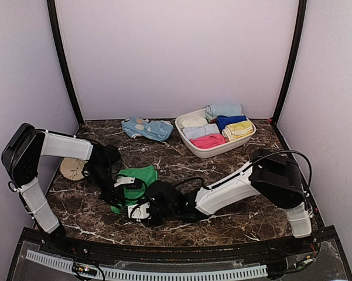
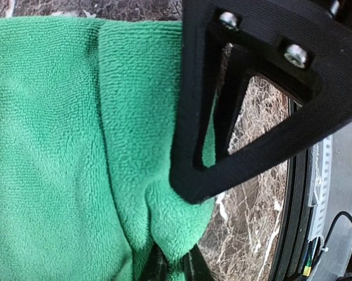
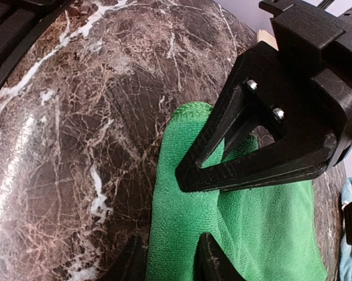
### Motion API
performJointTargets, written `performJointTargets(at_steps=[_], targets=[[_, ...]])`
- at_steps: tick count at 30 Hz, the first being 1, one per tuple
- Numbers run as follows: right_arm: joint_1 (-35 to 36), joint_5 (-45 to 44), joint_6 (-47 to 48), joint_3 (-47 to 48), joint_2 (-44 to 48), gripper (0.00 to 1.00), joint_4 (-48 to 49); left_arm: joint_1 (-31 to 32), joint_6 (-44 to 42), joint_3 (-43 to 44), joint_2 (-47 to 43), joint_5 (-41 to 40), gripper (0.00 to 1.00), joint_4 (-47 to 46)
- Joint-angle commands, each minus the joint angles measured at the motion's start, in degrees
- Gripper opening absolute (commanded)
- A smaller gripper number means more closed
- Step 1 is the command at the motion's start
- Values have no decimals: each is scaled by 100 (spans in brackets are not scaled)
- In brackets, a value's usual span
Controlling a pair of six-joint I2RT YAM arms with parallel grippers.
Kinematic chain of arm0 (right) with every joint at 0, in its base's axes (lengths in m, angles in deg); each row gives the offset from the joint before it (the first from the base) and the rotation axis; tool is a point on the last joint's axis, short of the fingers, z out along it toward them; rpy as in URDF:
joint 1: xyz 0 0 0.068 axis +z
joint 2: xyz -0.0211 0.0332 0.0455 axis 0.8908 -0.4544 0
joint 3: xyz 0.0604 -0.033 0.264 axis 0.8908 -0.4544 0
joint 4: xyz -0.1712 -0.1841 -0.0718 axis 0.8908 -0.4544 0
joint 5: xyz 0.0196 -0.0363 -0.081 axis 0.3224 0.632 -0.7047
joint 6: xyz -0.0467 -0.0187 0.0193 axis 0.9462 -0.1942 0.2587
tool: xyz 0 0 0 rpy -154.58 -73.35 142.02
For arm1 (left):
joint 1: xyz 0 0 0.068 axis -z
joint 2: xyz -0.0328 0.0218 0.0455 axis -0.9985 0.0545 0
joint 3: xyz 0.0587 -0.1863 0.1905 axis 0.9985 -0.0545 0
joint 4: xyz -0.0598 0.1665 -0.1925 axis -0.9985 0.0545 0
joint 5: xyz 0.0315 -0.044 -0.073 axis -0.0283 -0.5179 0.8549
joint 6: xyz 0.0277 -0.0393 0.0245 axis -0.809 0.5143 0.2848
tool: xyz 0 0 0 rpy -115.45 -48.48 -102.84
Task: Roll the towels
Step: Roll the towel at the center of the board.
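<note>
In the overhead view, the plain bright green terry towel (image 1: 142, 174) lies bunched just left of centre on the dark marble-patterned table (image 1: 181, 161). It is loosely folded and not yet a roll. The left gripper (image 1: 124, 182) meets it from the left and the right gripper (image 1: 139, 212) from the right. Both are too small here to read their jaws.

At upper right a white plastic basin (image 1: 193, 149) holds several bundled cloths in blue, pink, yellow and cream, so part of the job looks done. A pale blue spotted cloth (image 1: 146, 127) lies loose at upper centre. A tan oval disc (image 1: 72, 170) sits at the left edge.

In the left wrist view, green pile fills the left half of the frame. At the bottom edge the left gripper (image 2: 174, 266) is closed on a pinched fold of the towel. The other arm's black triangular finger (image 2: 187, 146) crosses the upper right.

In the right wrist view, the towel (image 3: 252, 234) runs from centre to lower right. The right gripper (image 3: 170, 257), at the bottom edge, has its jaws apart astride the towel's narrow end and is not plainly pinching it.

I judge the rolling of this towel to be barely begun. The whole roll is left to do, and then the blue cloth.
</note>
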Motion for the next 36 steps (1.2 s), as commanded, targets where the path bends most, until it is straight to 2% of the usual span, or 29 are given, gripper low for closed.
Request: performJointTargets(at_steps=[1, 2, 5, 6, 11, 16, 19, 24, 28, 32, 36], targets=[[-80, -165, -619, 264, -210, 28, -270, -151, -165, -170, -356, -16, 13, -104], [-85, -135, -727, 280, -210, 25, -338, -235, -145, -213, -463, 6, 15, -173], [-123, 7, -1127, 295, -195, 17, -554, -597, -76, -401, -955, 216, 31, -484], [-149, 61, -1271, 332, -190, 13, -659, -697, -83, -522, -1171, 223, 33, -615], [-250, 461, -1939, 566, -167, 0, -1189, -1076, 2, -1244, -2287, 115, 35, -1316], [-475, 1082, -2772, 1039, -254, 0, -1893, -1375, -150, -1719, -3068, 122, 35, -1516], [-751, 1904, -3629, 1537, -495, 0, -2427, -1373, -455, -1834, -3370, 194, 35, -1285], [-1284, 3378, -5398, 1797, -810, 0, -2361, -1303, -856, -1804, -3544, 284, 35, -968], [-1555, 4232, -6494, 1908, -1017, 0, -2068, -783, -783, -1812, -3434, -38, 36, -1073], [-1696, 4228, -7129, 2135, -1180, 0, -2193, -111, -467, -1864, -3284, -650, 37, -1625], [-1818, 4261, -7403, 2374, -1357, 0, -2484, -4, -113, -1463, -2807, -827, 38, -1869]])
